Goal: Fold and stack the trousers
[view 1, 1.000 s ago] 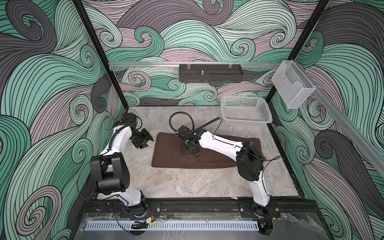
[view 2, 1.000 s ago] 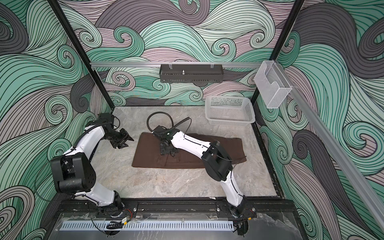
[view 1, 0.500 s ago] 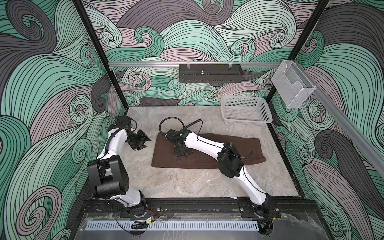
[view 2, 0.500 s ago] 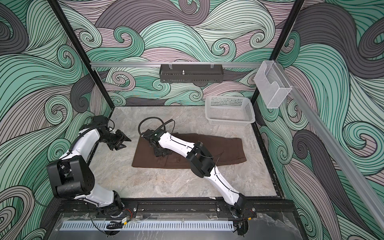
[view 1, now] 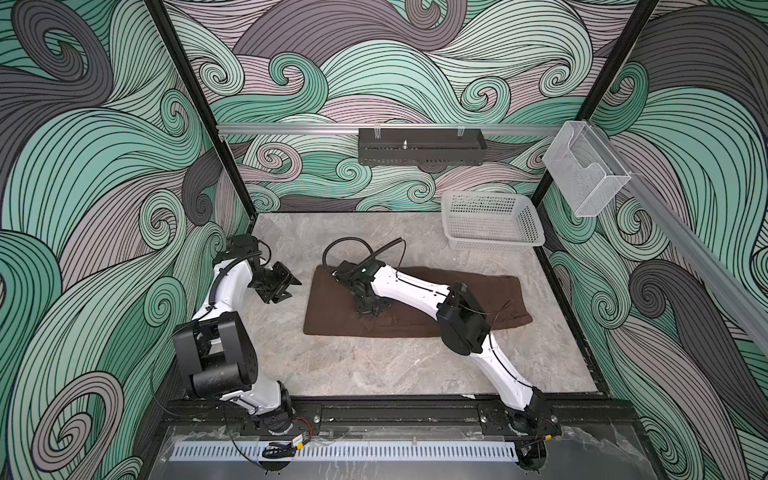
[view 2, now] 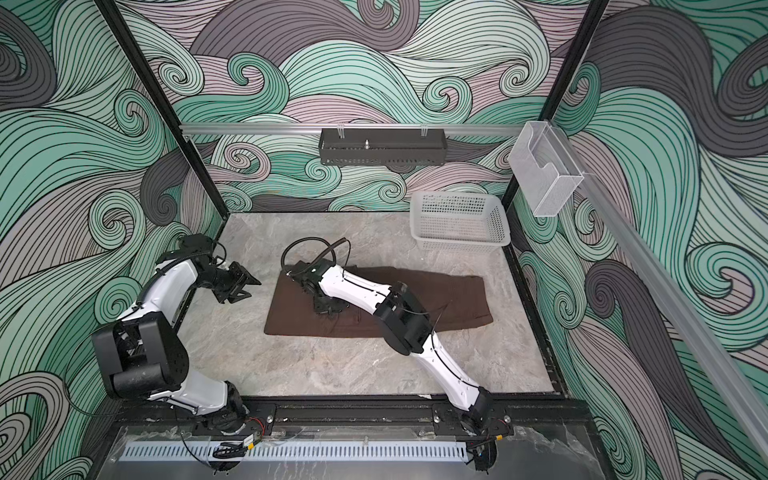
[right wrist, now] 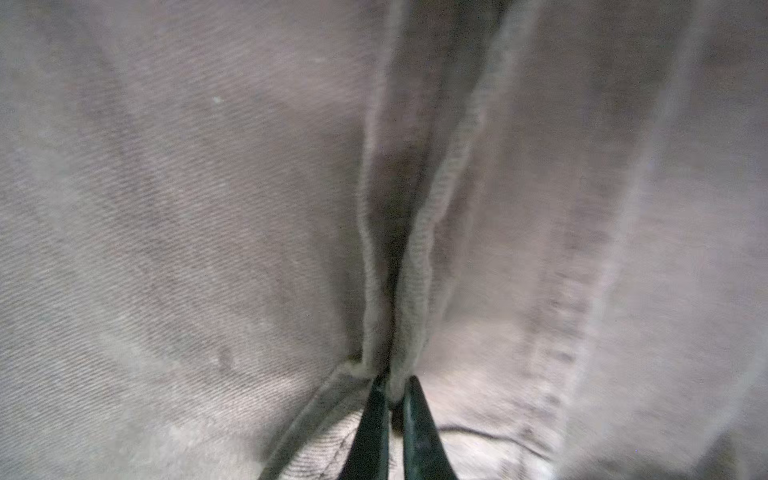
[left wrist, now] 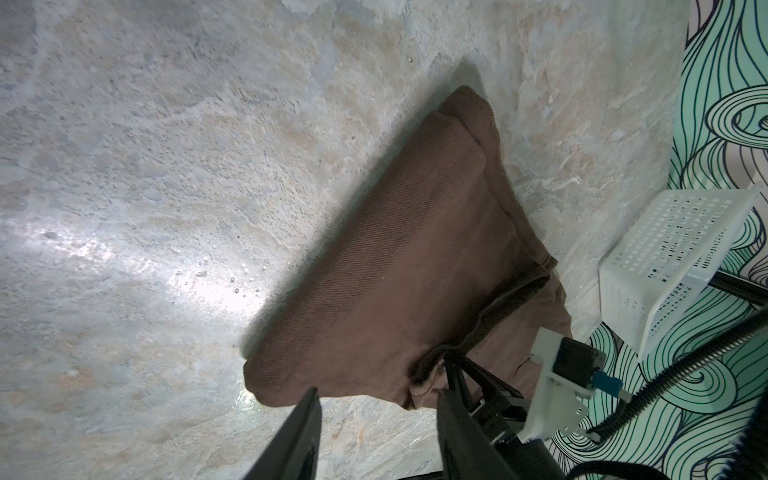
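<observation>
Right gripper (right wrist: pixel 395 386): just snapped closed, pinching a ridge of the trousers (view 1: pixel 328 316).
Left gripper (view 1: pixel 284 286): jaws apart, empty, beside them.
Cloth: flat on the counter (view 1: pixel 374 365).
Meaning: next fold can probably start.

right end effector (right wrist: pixel 395 399) | pinching seam fold | trousers (right wrist: pixel 187 208)

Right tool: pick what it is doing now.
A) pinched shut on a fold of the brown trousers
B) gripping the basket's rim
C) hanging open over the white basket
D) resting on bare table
A: in the right wrist view the right tool has its tips closed on a raised ridge of the trousers.
</observation>
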